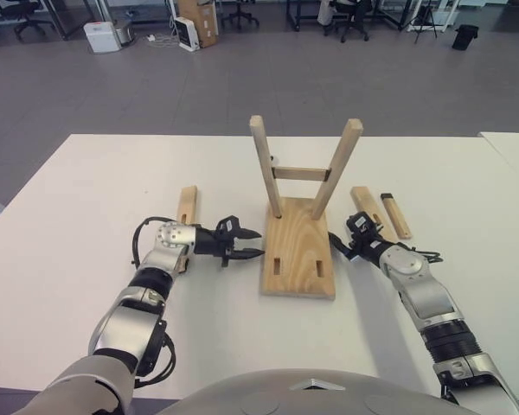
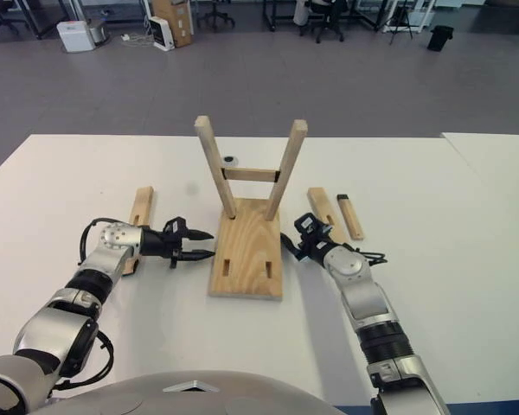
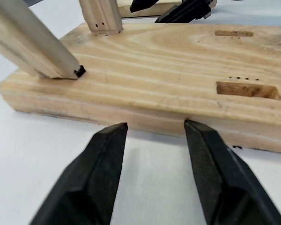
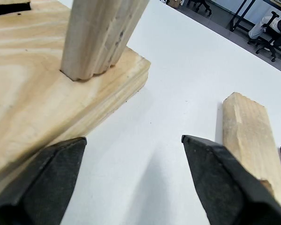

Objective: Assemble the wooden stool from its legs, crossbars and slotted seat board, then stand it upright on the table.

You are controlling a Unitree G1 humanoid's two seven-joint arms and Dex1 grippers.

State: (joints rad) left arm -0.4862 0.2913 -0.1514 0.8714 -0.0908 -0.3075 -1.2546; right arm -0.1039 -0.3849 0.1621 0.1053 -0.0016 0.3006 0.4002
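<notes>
Stool stands half built, upside down in the middle of the table. The board lies flat with two legs planted in its far end. They splay apart a little, and a crossbar bridges them. The two near slots are bare. The left loose leg lies on the table well to the left of the board. The right loose leg lies near the board's right side, and just beyond it is a thinner stick with a dark end, likely the second crossbar.

The left gripper hovers low just beside the board's left edge and points at it. Its fingers are spread and carry nothing, and the edge sits ahead of the tips, not between them. The right gripper sits in the gap between the board's right edge and the right loose leg, also spread wide and empty.

To my eye the first leg pair is done and the second pair is the step in hand. The next move calls for a grip on a loose leg. The right gripper is nearest one, so it would shift sideways over that leg and close across its width. Then the leg must be tipped upright and its end lined up square with a near slot. The left gripper could meanwhile pinch or press the board so it doesn't slide. Care is needed not to knock the standing pair.
</notes>
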